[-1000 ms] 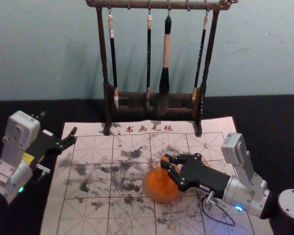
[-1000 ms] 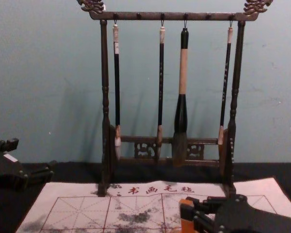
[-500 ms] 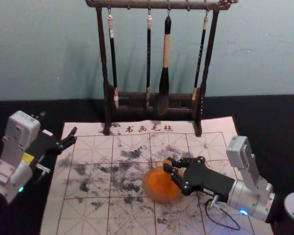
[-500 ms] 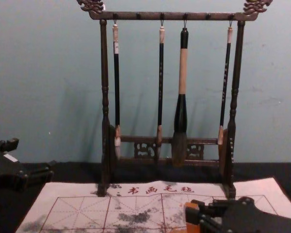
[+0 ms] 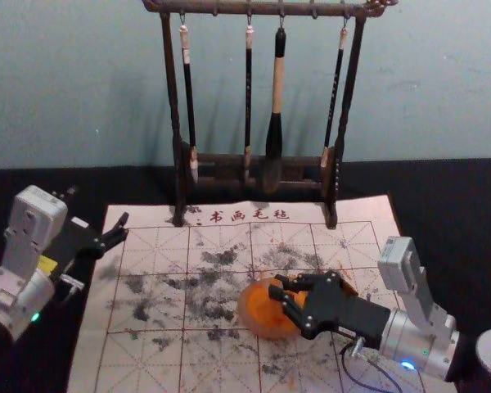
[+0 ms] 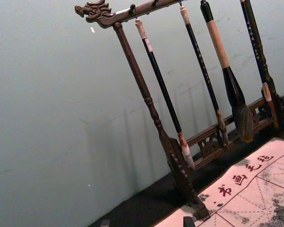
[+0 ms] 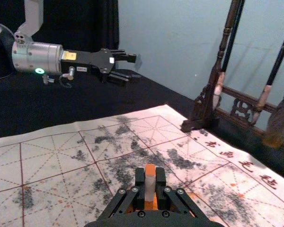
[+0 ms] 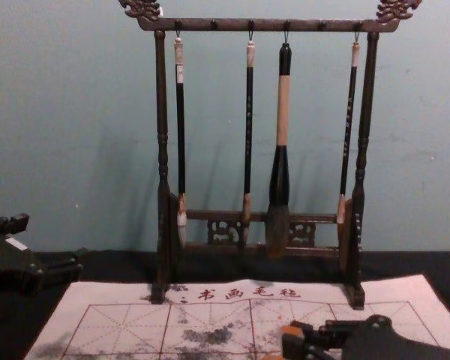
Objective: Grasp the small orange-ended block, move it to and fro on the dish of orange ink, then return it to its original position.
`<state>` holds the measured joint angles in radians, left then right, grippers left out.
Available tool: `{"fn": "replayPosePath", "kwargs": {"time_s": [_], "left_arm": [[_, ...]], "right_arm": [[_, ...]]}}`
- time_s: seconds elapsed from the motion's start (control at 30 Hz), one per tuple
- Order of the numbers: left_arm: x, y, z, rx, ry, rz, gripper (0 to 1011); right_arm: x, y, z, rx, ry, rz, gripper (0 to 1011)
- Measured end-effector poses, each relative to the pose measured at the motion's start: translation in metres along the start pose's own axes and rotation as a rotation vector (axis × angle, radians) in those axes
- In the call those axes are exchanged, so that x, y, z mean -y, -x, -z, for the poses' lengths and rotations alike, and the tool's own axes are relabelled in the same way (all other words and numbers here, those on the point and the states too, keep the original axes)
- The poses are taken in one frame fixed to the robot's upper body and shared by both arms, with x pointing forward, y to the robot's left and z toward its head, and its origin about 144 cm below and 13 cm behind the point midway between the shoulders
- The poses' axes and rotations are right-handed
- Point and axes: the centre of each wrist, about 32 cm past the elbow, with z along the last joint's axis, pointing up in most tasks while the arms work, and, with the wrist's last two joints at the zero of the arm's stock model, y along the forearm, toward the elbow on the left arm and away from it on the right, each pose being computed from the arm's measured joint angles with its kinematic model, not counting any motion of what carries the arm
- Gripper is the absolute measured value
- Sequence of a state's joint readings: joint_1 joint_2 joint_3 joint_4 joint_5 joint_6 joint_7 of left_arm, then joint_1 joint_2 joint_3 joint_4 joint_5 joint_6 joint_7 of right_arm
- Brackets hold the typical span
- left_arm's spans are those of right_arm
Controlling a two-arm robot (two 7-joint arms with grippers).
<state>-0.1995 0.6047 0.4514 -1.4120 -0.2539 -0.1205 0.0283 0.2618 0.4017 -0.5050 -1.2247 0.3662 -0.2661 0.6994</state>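
The right gripper (image 5: pixel 277 286) is reaching over the mat (image 5: pixel 151 364) from its right edge, and its closed fingers are gripping the small block (image 7: pixel 150 187), which is standing upright between them with one orange end showing. Compared with half a second ago, that gripper is sitting a little nearer the desk's near edge, probably lower too, and its tips are now hanging over the far side of the ink dish (image 5: pixel 266 315), right of the mat's middle. The shift is probably belonging to the to-and-fro strokes, so the return is apparently still waiting; whether the lower end is touching the ink, I cannot tell. The left gripper (image 7: pixel 132 67) is idling beyond the mat's left edge with its fingers spread. The head view is giving the dish's round outline, while the right wrist view is revealing the block's pale middle and the pinch on either side of it. The chest view is catching a smaller patch of the block's orange than it was, beside the fingertips. The next stroke is calling for light, level pressure, since hard pushing could be tilting the block or sliding the dish.
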Motion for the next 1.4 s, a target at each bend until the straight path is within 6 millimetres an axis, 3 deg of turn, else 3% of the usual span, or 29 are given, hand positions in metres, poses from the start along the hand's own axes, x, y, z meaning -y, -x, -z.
{"fn": "replayPosePath", "kwargs": {"time_s": [0.8, 1.4], "left_arm": [[0.0, 0.0, 0.0, 0.0, 0.0, 0.0, 1001], [0.0, 0.0, 0.0, 0.0, 0.0, 0.0, 1001]], "right_arm": [[-0.023, -0.006, -0.002, 0.013, -0.006, 0.006, 88], [-0.014, -0.018, -0.005, 0.023, 0.01, 0.071, 88]]}}
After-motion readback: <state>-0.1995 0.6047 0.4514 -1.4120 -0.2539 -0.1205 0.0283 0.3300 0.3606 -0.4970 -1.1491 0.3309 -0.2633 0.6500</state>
